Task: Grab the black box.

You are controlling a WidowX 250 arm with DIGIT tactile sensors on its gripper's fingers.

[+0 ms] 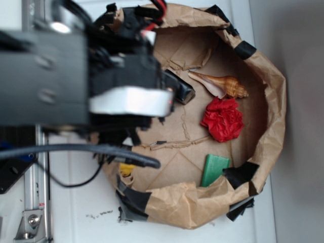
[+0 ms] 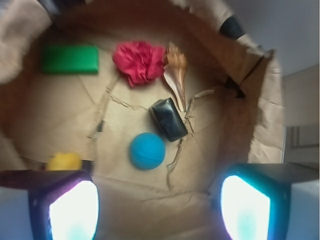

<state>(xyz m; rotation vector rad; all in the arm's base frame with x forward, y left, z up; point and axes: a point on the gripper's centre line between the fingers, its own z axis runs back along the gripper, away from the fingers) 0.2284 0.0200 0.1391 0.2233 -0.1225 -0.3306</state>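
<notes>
Wide-open jaws above black box (image 2: 168, 119), empty.

A round nest of crumpled brown paper (image 1: 268, 101), patched with black tape pieces (image 1: 242, 173), sits on a white worktop (image 1: 76, 207). Inside lie a ruffled red cloth flower (image 1: 223, 119), an orange-and-cream spiral seashell (image 1: 223, 84) just above it, and a flat green block (image 1: 214, 170) leaning at the lower wall. The blurred black robot arm (image 1: 76, 76) covers the nest's left side; a glossy black box (image 1: 179, 88) pokes out beside it, and a small yellow object (image 1: 126, 169) shows below a black cable (image 1: 76, 150).
</notes>
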